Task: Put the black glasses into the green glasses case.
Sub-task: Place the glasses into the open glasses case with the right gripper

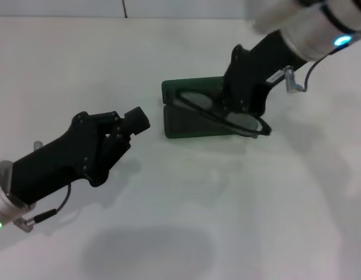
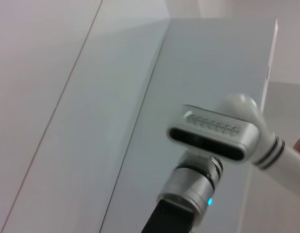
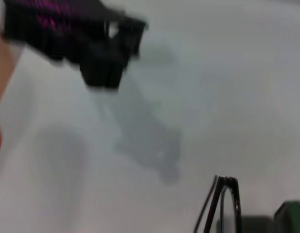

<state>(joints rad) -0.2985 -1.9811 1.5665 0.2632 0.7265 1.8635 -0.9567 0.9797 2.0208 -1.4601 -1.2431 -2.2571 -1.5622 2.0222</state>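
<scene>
The green glasses case (image 1: 181, 125) lies open in the middle of the white table, its lid tilted up at the back. My right gripper (image 1: 243, 104) reaches down over the case's right half and is shut on the black glasses (image 1: 230, 118). The glasses hang slanted just above the case, with one lens past its right edge. The right wrist view shows part of the glasses (image 3: 224, 208) and a corner of the case (image 3: 291, 214). My left gripper (image 1: 134, 123) hovers left of the case, apart from it, fingers together and empty. It also shows in the right wrist view (image 3: 107, 48).
The white table (image 1: 186, 221) stretches on all sides of the case. My right arm's silver wrist (image 2: 213, 133) shows in the left wrist view. A cable loop (image 1: 294, 81) hangs by the right wrist. The table's far edge runs along the top.
</scene>
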